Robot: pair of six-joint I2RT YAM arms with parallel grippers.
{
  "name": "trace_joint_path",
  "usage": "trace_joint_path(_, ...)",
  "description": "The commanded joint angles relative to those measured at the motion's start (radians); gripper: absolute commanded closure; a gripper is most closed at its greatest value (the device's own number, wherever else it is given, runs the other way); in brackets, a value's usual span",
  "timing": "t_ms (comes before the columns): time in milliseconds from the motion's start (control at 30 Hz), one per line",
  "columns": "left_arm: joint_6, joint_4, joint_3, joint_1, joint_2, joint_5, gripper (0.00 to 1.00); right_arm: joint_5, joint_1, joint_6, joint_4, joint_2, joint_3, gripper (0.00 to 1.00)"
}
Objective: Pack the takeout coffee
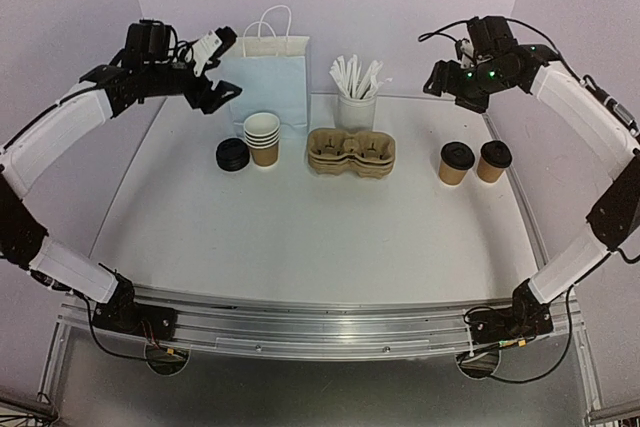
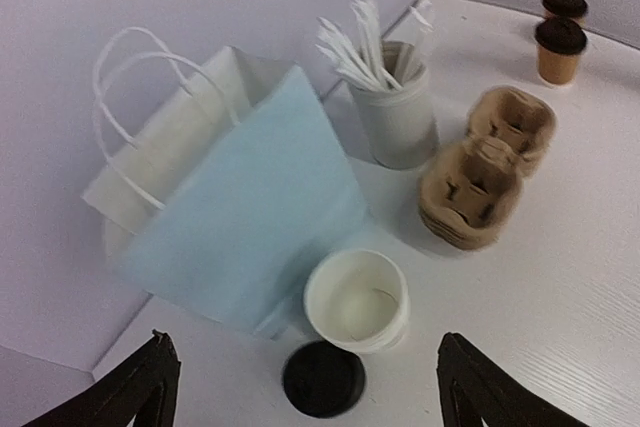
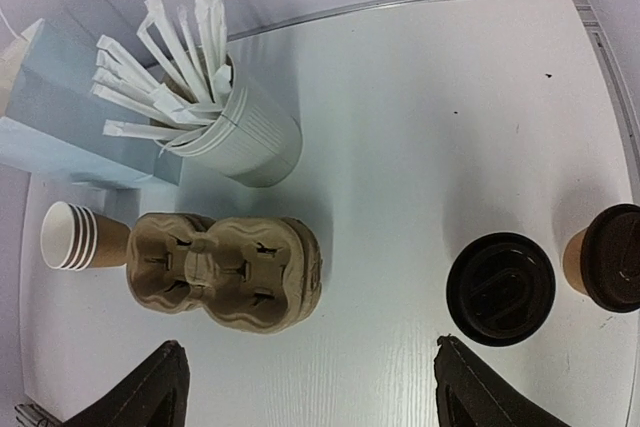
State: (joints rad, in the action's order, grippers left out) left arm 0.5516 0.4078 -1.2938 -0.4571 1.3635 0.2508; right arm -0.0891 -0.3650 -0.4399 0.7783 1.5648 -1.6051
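Apparently staged: left gripper (image 1: 213,75) above cup stack (image 1: 262,133), right gripper (image 1: 447,80) above lidded coffees (image 1: 457,161), both w/ jaws wide, empty; carrier trays (image 1: 351,151) centred, prob. reachable by either.

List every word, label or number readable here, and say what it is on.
None can be read.
The blue bag, the brown cups and the cardboard carriers show no print.
The black lid has raised marks, too blurred to read.
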Motion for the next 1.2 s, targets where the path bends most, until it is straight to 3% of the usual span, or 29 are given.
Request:
trace_joint_path(0, -0.044, -0.017, -0.294, 0.091, 0.192, 0.042, 0.08, 0.050, -0.023, -0.030, -0.035, -0.064, 0.008, 0.20)
trace_joint_path(300, -0.025, 0.036, -0.838, 0.135, 0.622, 0.016, 0.10, 0.041, -0.032, -0.019, -0.056, -0.085, 0.057, 0.20)
trace_joint_path(400, 0.024, 0.032, -0.896, 0.136, 0.695, 0.070, 0.12, 0.043, -0.033, -0.005, -0.061, -0.075, 0.061, 0.20)
trace_joint_path(500, 0.073, 0.005, -0.886, 0.135, 0.725, 0.124, 0.22, 0.048, -0.032, 0.002, -0.064, -0.056, 0.061, 0.20)
trace_joint_path(600, 0.061, -0.024, -0.900, 0.135, 0.755, 0.115, 0.46, 0.054, -0.033, 0.007, -0.071, -0.040, 0.059, 0.20)
trace_joint_path(700, 0.051, -0.072, -0.900, 0.134, 0.763, 0.108, 0.76, 0.059, -0.033, 0.015, -0.075, -0.023, 0.053, 0.20)
trace_joint_path(800, 0.038, -0.221, -0.830, 0.135, 0.736, 0.063, 0.99, 0.069, -0.032, 0.021, -0.079, -0.005, 0.043, 0.20)
trace_joint_path(1000, 0.069, -0.548, -0.811, 0.135, 0.730, -0.115, 1.00, 0.106, -0.033, 0.023, -0.091, 0.020, 0.021, 0.20)
trace_joint_path(1167, 0.153, -0.693, -0.861, 0.135, 0.722, -0.194, 1.00, 0.131, -0.033, 0.018, -0.106, 0.012, 0.018, 0.20)
